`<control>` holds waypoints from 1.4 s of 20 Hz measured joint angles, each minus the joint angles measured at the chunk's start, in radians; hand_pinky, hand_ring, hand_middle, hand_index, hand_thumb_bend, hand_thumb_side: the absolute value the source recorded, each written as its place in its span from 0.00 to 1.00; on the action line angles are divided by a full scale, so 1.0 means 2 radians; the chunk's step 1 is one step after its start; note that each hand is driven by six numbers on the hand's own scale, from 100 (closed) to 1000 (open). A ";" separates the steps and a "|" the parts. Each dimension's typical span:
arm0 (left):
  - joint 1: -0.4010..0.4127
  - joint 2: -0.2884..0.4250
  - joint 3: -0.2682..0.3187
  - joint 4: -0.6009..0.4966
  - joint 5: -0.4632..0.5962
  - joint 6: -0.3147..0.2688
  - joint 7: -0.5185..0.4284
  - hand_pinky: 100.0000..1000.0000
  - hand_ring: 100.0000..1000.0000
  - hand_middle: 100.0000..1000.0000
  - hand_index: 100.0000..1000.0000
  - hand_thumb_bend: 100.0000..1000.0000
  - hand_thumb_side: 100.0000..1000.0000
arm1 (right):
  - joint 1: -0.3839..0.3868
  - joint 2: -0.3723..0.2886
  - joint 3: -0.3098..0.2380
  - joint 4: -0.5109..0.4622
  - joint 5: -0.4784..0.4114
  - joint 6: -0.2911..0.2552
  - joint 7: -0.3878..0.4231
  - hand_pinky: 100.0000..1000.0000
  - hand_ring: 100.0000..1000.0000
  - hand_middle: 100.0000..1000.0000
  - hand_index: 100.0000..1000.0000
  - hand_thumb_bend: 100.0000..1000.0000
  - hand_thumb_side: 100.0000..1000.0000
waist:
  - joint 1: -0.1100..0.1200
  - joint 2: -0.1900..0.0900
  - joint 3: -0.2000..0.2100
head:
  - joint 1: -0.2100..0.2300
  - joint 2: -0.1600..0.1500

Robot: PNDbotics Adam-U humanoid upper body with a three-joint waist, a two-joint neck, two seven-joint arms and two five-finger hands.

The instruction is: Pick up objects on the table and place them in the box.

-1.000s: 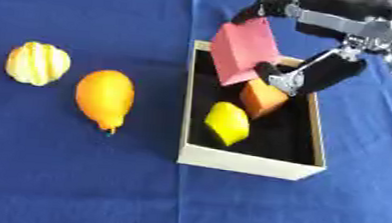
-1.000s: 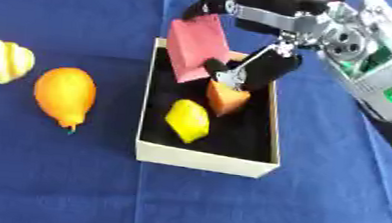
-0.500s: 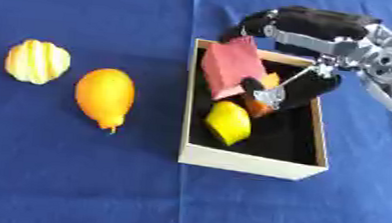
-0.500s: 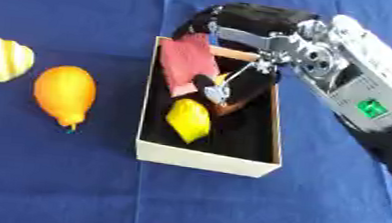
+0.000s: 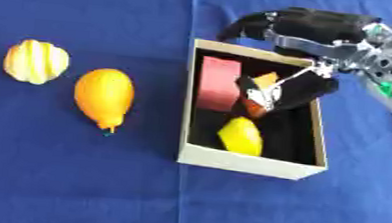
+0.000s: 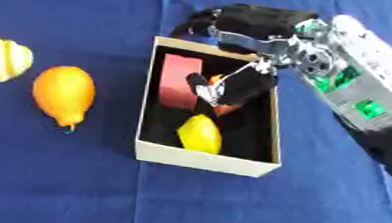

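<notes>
Okay, going left to right: a pale yellow striped fruit (image 5: 35,61) sits far left on the blue table (image 5: 80,174), and an orange fruit (image 5: 104,96) lies just beside it on the right, apart from it. Both are outside the box (image 5: 248,164), not yet picked. Left hand shows in no view.

Inside the box, the pink block (image 5: 219,83) lies against the left wall at the far end. A yellow lemon-shaped piece (image 5: 242,135) sits toward the near wall. Right of the pink block a small orange block (image 5: 263,80) is partly hidden by the hand.

The right hand (image 5: 314,52) reaches in over the far right corner of the box, thumb (image 5: 280,92) down inside close to the pink block and orange block. Fingers look spread and curled over the far rim (image 5: 239,49), not clamped on anything I can make out; the pink block seems set down, though whether the thumb touches it I cannot tell.

Risks from here, as I judge it:
- thumb snags the pink block or orange block on the way out and tips or lifts one out
- fingers catch the far rim and drag or tilt the box, which looks light
- a shifted box bumps the orange fruit, and both fruits look round enough to roll
</notes>
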 measured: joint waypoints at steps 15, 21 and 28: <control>0.020 0.041 -0.016 0.000 -0.020 -0.023 -0.021 0.83 0.77 0.70 0.86 0.02 0.20 | 0.037 0.001 -0.086 0.000 -0.103 -0.033 -0.109 0.96 0.95 0.78 0.90 0.00 0.16 | 0.006 -0.003 -0.009 | 0.021 0.000; 0.043 0.120 -0.045 0.000 -0.072 -0.073 -0.046 0.82 0.77 0.70 0.86 0.16 0.12 | 0.092 -0.002 -0.131 0.000 -0.170 -0.061 -0.186 0.97 0.93 0.75 0.88 0.00 0.26 | 0.014 -0.002 -0.018 | 0.022 0.000; 0.077 0.198 -0.071 0.000 -0.120 -0.116 -0.082 0.82 0.78 0.71 0.87 0.33 0.16 | 0.138 0.007 -0.164 0.000 -0.205 -0.076 -0.260 0.97 0.92 0.73 0.85 0.00 0.34 | 0.019 -0.003 -0.033 | 0.015 0.000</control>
